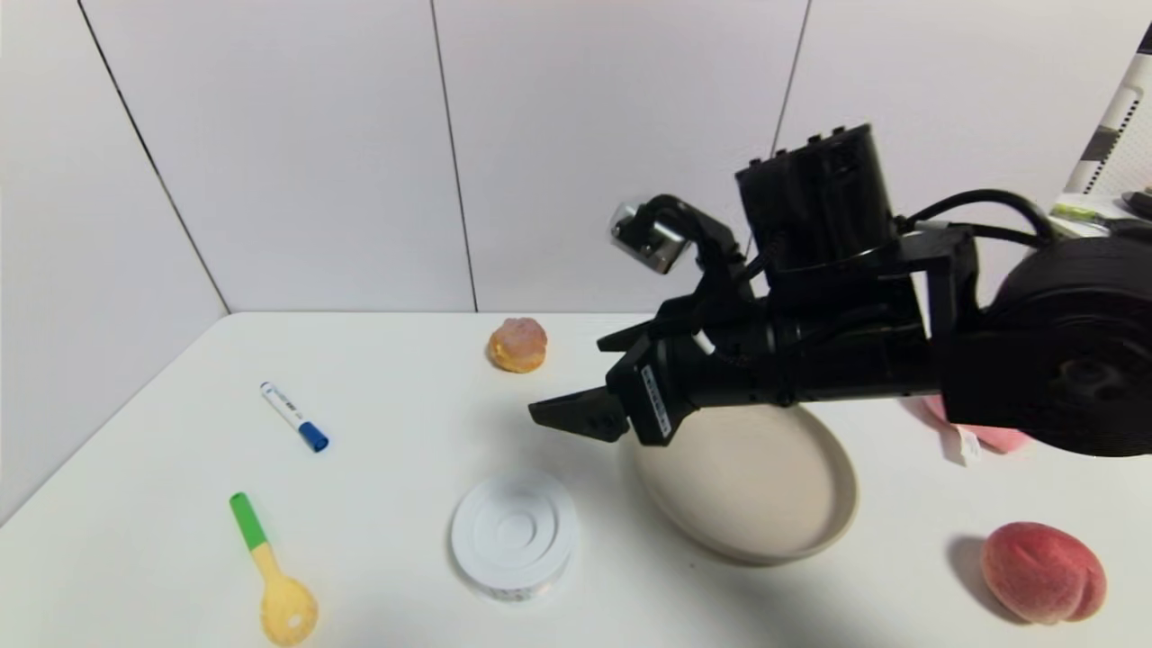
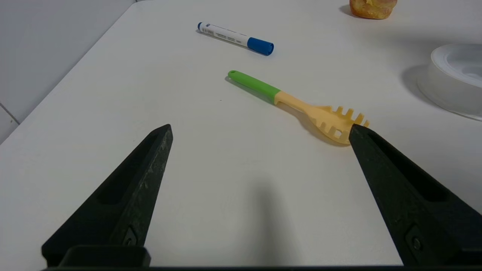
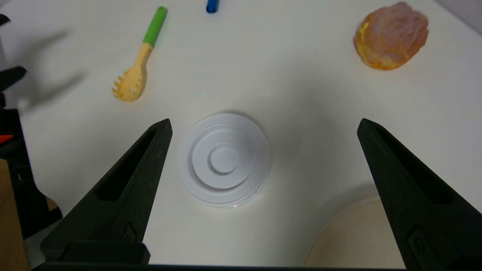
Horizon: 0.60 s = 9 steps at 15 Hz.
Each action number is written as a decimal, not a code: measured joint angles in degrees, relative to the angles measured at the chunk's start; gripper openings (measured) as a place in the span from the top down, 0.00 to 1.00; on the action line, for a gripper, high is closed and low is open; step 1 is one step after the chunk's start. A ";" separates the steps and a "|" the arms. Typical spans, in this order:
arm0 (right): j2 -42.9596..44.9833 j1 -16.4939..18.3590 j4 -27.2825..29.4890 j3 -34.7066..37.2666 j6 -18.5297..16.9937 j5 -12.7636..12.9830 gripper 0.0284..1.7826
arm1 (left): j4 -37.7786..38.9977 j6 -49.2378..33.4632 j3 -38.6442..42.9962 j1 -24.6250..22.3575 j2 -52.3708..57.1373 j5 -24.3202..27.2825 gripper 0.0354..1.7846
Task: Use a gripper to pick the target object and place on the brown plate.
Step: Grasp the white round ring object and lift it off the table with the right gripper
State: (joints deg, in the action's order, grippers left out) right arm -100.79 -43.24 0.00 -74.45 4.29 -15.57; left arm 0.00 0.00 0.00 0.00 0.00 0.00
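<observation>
The white round container point(image 1: 514, 535) with ringed lid stands on the table near the front, left of the brown plate point(image 1: 747, 486). It also shows in the right wrist view point(image 3: 224, 163) and at the edge of the left wrist view point(image 2: 455, 79). My right gripper point(image 1: 576, 382) is open and empty, hovering above the table over the plate's left rim, behind and above the container. In its wrist view point(image 3: 264, 122) the container lies between the fingers, closer to one of them, and the plate point(image 3: 357, 241) is empty. My left gripper point(image 2: 260, 126) is open and empty, low over the table's left front.
A blue-capped marker point(image 1: 294, 417) and a green-handled pasta spoon point(image 1: 270, 571) lie on the left. A cream puff point(image 1: 518, 345) sits at the back, a peach point(image 1: 1042, 571) at the front right, and a pink item point(image 1: 990, 438) lies behind my right arm.
</observation>
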 joint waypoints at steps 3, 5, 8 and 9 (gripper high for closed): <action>-4.41 -0.20 -0.71 0.69 1.41 0.02 0.05 | 0.00 0.00 0.00 0.00 0.00 0.00 0.06; -7.18 -0.37 -0.82 1.27 3.89 0.02 0.05 | 0.00 0.00 0.00 0.00 0.00 0.02 0.06; -10.31 -0.41 -0.79 2.56 7.95 0.02 0.05 | 0.00 0.00 0.00 0.00 0.00 0.00 0.06; -10.98 -0.48 -0.82 2.93 8.19 0.05 0.05 | 0.00 0.00 0.00 0.00 0.00 0.00 0.06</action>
State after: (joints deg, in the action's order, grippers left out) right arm -111.78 -43.72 -0.82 -71.52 12.48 -15.52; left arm 0.00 0.00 0.00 0.00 0.00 0.00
